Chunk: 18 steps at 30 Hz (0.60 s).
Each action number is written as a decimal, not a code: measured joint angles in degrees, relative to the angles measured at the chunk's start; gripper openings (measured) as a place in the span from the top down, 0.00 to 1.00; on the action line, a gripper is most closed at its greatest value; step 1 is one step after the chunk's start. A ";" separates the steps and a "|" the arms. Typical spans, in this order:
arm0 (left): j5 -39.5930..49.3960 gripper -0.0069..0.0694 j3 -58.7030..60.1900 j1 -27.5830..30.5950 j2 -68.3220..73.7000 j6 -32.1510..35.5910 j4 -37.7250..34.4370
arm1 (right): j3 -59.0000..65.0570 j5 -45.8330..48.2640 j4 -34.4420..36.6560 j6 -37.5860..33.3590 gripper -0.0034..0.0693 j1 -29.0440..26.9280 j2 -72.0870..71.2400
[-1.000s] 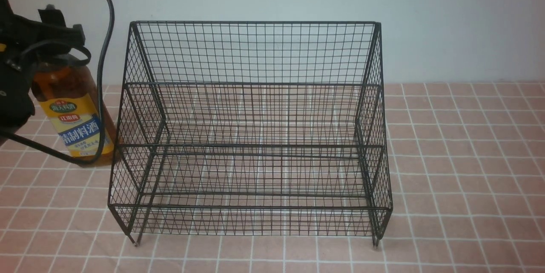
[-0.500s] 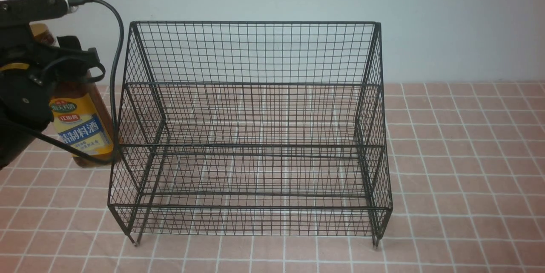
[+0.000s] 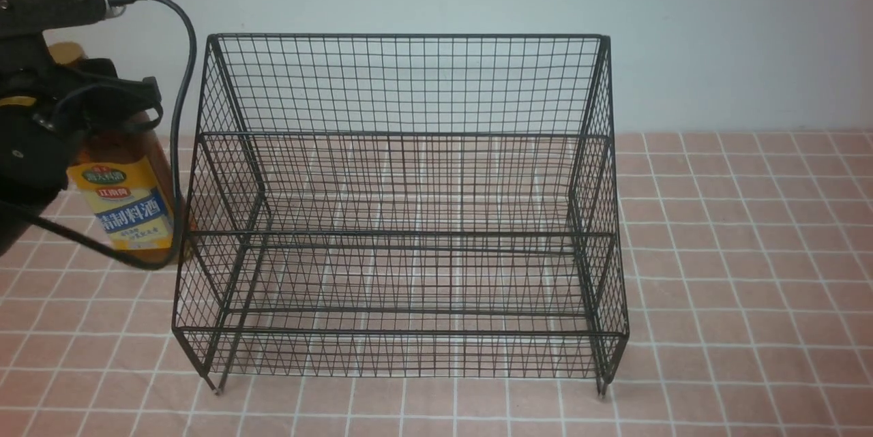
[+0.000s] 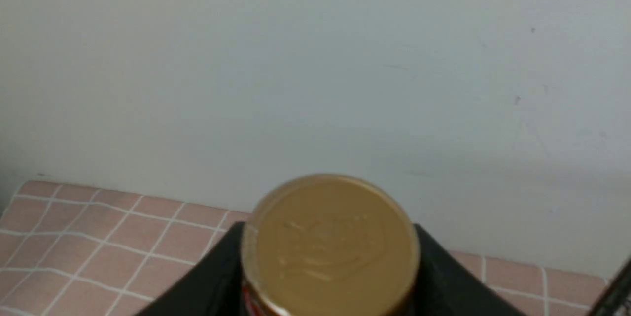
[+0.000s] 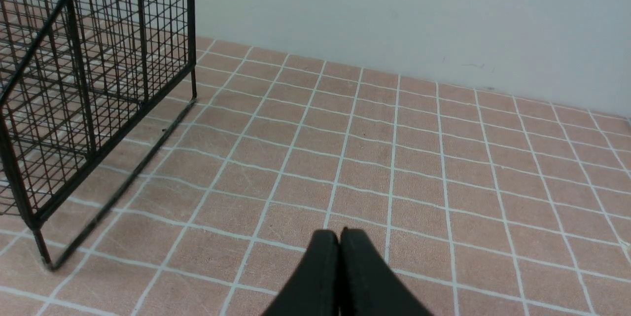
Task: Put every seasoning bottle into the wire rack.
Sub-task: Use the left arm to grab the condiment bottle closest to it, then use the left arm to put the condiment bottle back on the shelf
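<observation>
**Bottle held beside the rack**

The bottle (image 3: 126,198) is pinched near its top by the left end effector (image 3: 102,101). It is kept outside the rack (image 3: 409,82), just beside its left wall. The right end effector (image 5: 340,266) is pressed together above the tiled surface (image 5: 443,168).

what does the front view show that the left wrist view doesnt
Only the front view: the whole wire rack, empty on both tiers, and the yellow-and-blue label on the seasoning bottle, which is outside the rack's left side. Only the left wrist view: the round top face of the gold cap. Both: the bottle, the left gripper closed around its neck, the pink tiled table and the pale wall.
</observation>
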 joint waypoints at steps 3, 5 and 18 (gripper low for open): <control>1.62 0.49 0.67 0.00 -3.26 2.14 -0.33 | 0.00 0.00 0.00 0.00 0.97 0.00 0.00; 2.54 0.49 0.68 0.00 -6.82 4.03 -0.45 | 0.00 0.00 0.00 0.00 0.97 0.00 0.00; 8.67 0.49 -15.12 0.00 -20.06 7.97 -1.62 | 0.00 0.00 0.00 0.00 0.97 0.00 0.00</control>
